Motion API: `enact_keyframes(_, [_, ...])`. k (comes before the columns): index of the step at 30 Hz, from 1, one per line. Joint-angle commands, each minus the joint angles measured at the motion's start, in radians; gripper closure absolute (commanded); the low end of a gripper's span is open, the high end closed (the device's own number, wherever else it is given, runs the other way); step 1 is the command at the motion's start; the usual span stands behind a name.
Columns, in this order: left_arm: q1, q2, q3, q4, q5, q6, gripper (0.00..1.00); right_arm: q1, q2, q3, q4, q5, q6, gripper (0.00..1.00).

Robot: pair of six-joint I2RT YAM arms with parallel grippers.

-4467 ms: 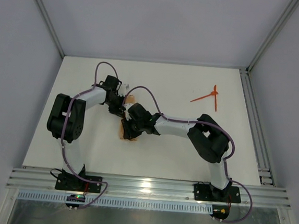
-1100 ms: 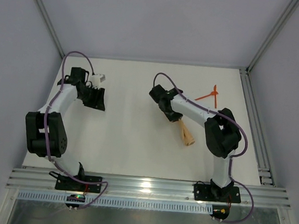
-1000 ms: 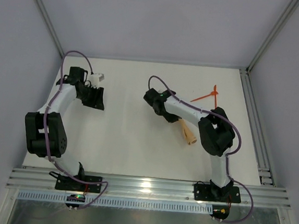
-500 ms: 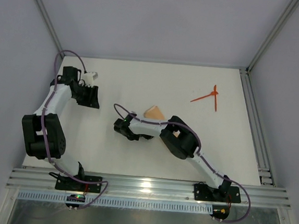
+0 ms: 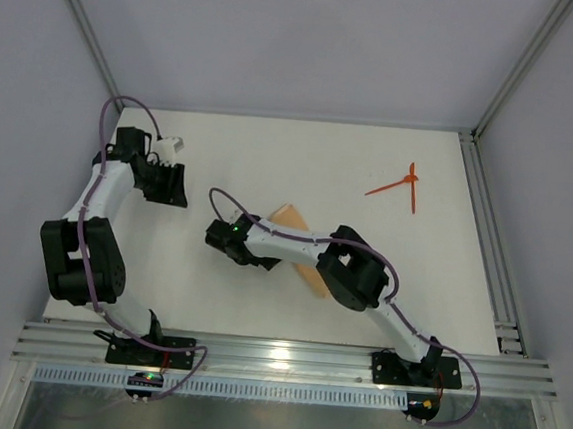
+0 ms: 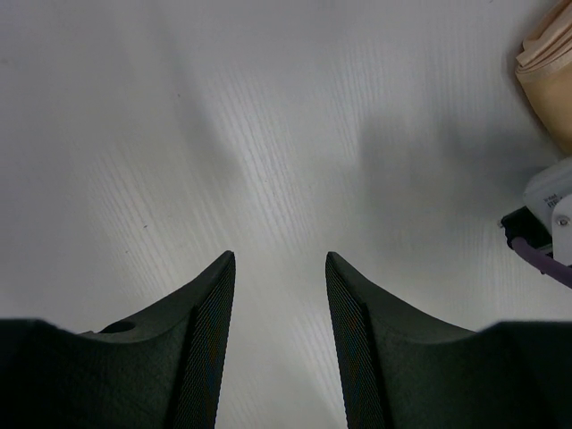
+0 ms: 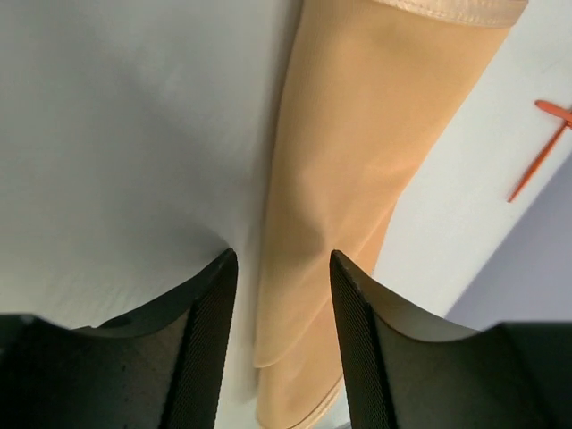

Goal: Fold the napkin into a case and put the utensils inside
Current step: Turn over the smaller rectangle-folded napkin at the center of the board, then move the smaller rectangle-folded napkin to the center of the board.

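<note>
Fingers (image 7: 210, 340) of right gripper (image 7: 281, 256) stand apart, pinching nothing | folded napkin (image 7: 349, 179) lies just ahead | utensils (image 7: 536, 152) beyond it | left gripper (image 6: 279, 256) fingers (image 6: 210, 340) apart, table (image 6: 179, 134) seen between them

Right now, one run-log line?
right claw: open over folded peach-orange cloth napkin | left claw: open, empty | orange-red plastic utensils: crossed, far right

White table (image 5: 302, 156), grey walls (image 5: 302, 35) around, metal rail (image 5: 284, 360) along near edge.

Matt cloth napkin (image 7: 357, 134) (smooth table (image 6: 268, 107))
</note>
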Motion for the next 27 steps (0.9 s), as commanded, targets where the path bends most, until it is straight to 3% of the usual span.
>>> enact_keyframes(1, [0.01, -0.039, 0.047, -0.01, 0.009, 0.013, 0.52, 0.038, -0.102, 0.025, 0.157, -0.159, 0.053, 0.49])
enact_keyframes(7, [0.007, -0.027, 0.084, -0.003, 0.011, -0.025, 0.52, 0.044, -0.343, -0.04, 0.278, -0.345, 0.056, 0.44])
enact_keyframes(11, [-0.056, -0.013, 0.118, -0.007, -0.046, -0.028, 0.53, 0.022, -0.522, -0.265, 0.369, -0.392, 0.116, 0.44])
enact_keyframes(13, [-0.13, 0.007, 0.147, -0.009, -0.083, -0.027, 0.54, -0.014, -0.635, -0.45, 0.439, -0.423, 0.159, 0.49])
enact_keyframes(14, [-0.165, 0.016, 0.159, -0.006, -0.095, -0.03, 0.55, -0.072, -0.671, -0.518, 0.465, -0.452, 0.206, 0.53])
enact_keyframes(15, [-0.238, 0.03, 0.171, -0.004, -0.113, -0.033, 0.55, -0.103, -0.705, -0.58, 0.537, -0.533, 0.225, 0.65])
enact_keyframes(18, [-0.388, 0.093, 0.208, 0.026, -0.167, -0.037, 0.53, -0.188, -0.859, -0.86, 0.713, -0.657, 0.3, 0.74])
enact_keyframes(21, [-0.497, 0.16, 0.237, 0.094, -0.172, -0.048, 0.51, -0.222, -0.915, -0.958, 0.801, -0.672, 0.371, 0.75])
enact_keyframes(27, [-0.604, 0.283, 0.283, 0.197, -0.126, -0.086, 0.44, -0.258, -0.941, -1.136, 0.918, -0.636, 0.454, 0.78])
